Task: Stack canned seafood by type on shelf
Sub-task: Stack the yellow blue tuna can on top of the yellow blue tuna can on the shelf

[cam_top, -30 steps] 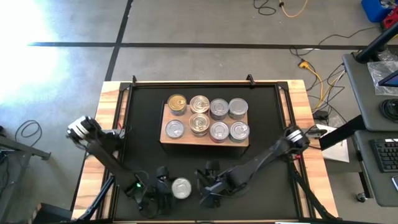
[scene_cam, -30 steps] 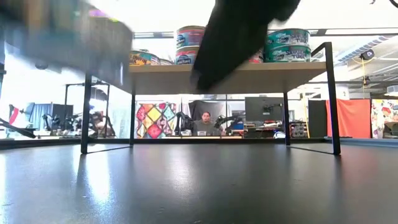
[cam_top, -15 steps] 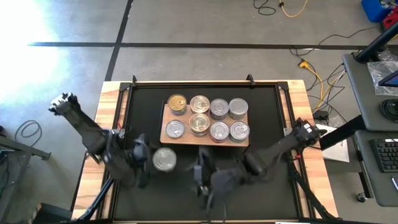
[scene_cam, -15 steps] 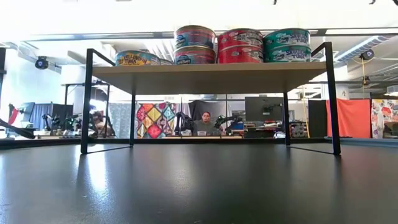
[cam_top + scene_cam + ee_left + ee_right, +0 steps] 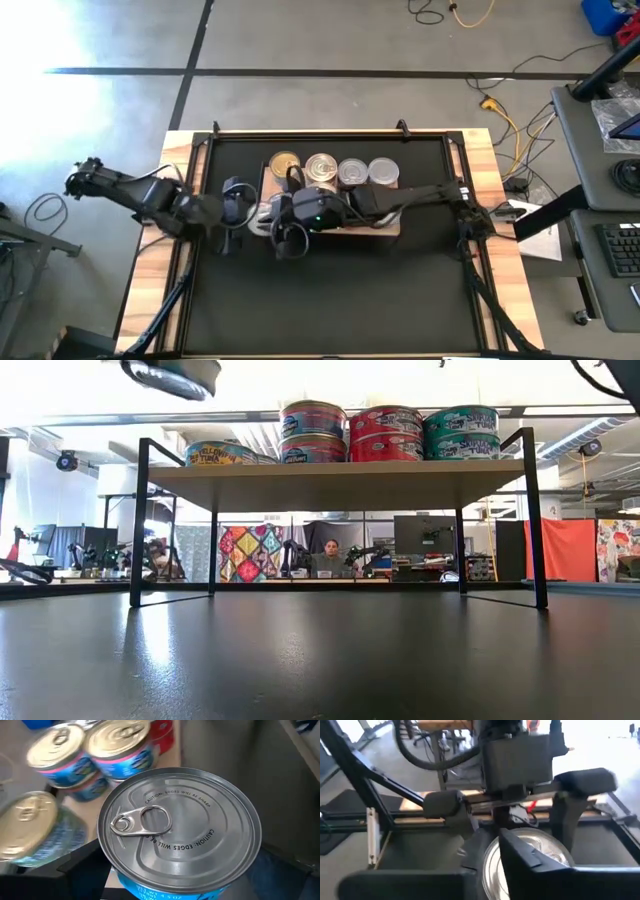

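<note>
One tin point(image 5: 180, 830) is now up at the shelf point(image 5: 340, 485), where a second ago it sat low near the front edge of the surface. The left end effector point(image 5: 238, 208) is clamped on its sides. It holds the tin, silver lid up and blue label showing, just off the shelf's left front corner and near the stacked tins point(image 5: 352, 172). The right arm has also swung in from the front of the surface and now lies across the shelf's front row. The right end effector point(image 5: 288, 232) is just beside the carried tin; I cannot tell whether it is open or closed. Carrying looks finished, so what remains is probably setting the tin on a stack of matching type, and the right arm may crowd that spot.
</note>
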